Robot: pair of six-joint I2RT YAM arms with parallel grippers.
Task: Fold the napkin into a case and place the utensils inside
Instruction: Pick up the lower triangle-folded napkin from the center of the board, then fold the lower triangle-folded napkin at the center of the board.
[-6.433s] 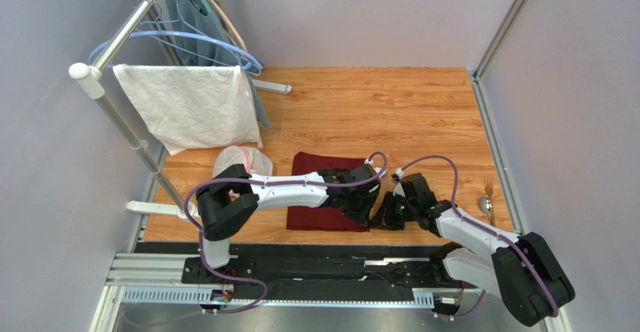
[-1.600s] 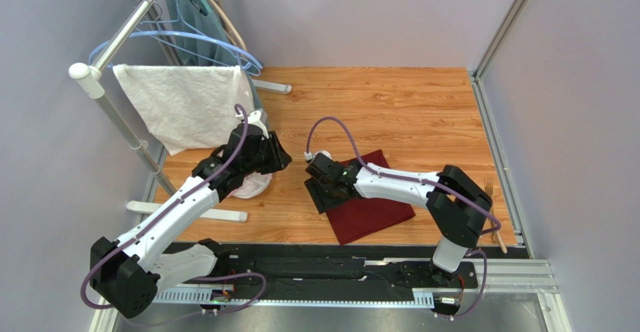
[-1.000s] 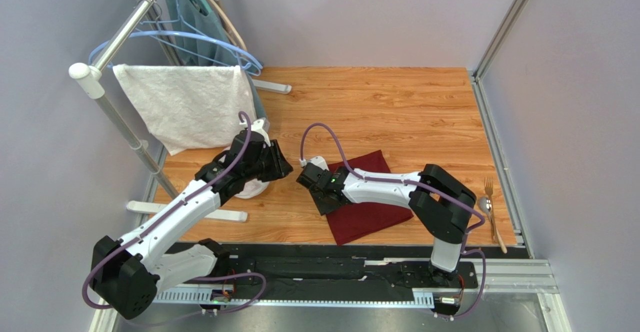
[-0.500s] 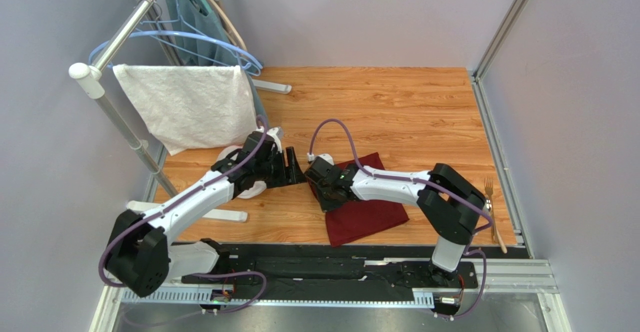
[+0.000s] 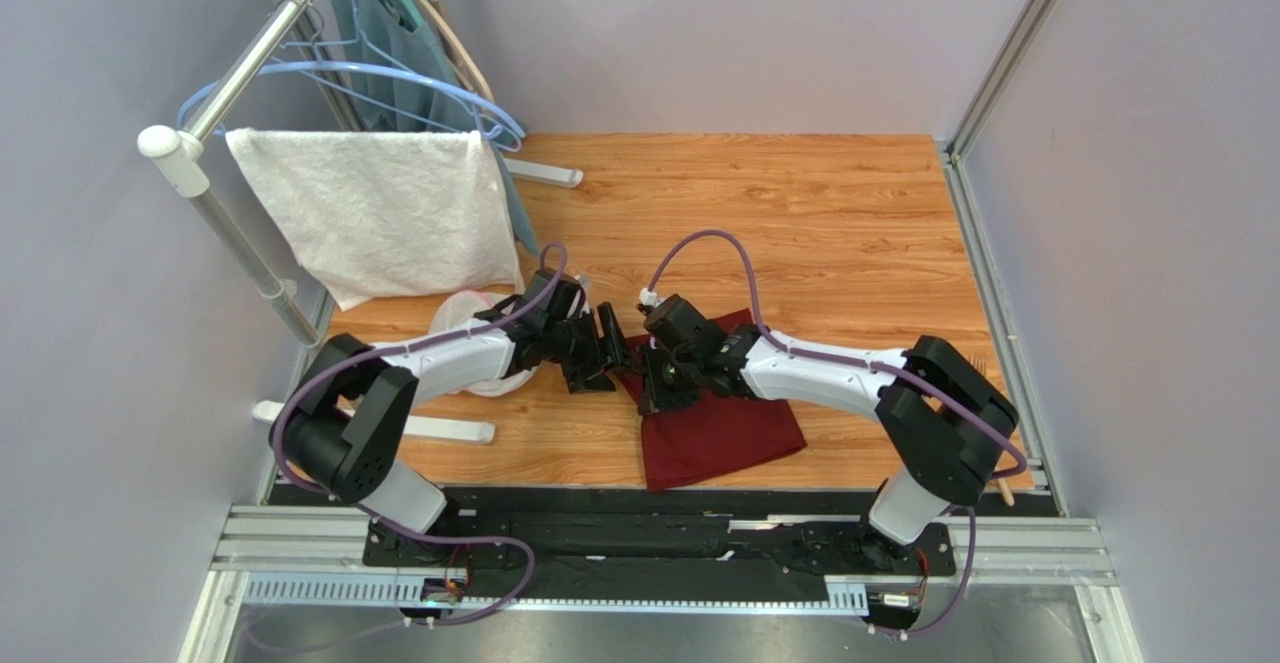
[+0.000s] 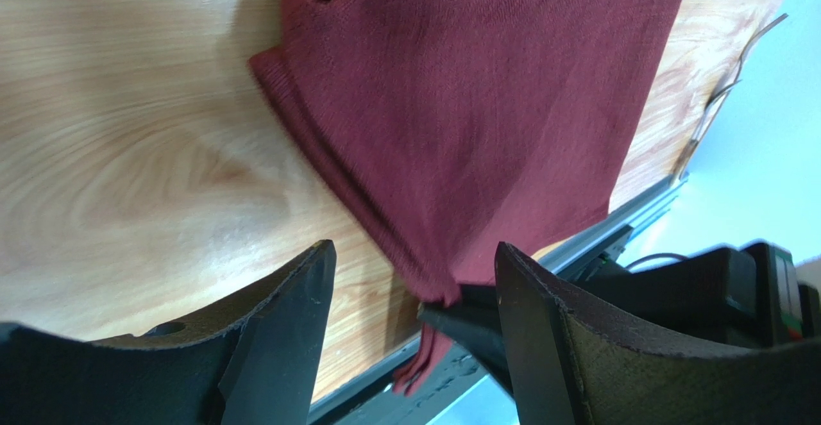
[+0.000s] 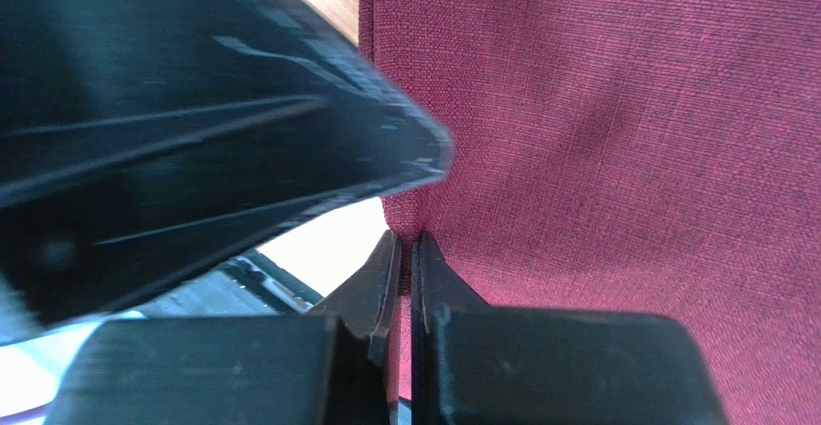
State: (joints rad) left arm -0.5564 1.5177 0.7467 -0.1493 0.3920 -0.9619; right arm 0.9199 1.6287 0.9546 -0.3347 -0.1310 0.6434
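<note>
A wooden table sits between plain grey walls. At its left a rack carries a white towel and some hangers.

The napkin lies folded near the middle of the table's near edge. Its left corner is lifted where the two arms meet. From above, the left gripper and the right gripper stand tip to tip there, too small for their jaws to be read.

The wrist views settle it. The right gripper is clenched on the napkin's edge, with the cloth pinched between its closed tips. The left gripper is spread wide and grasps nothing. Between its fingers the napkin drapes from the right gripper down onto the wood.

The left wrist view catches a thin metal utensil by the far table edge, too slight to tell fork from spoon. From above, the right arm's elbow partly covers that spot.

A blurred black shape fills the upper left of the right wrist view and cannot be made out. The left arm partly hides a pale rounded thing.
</note>
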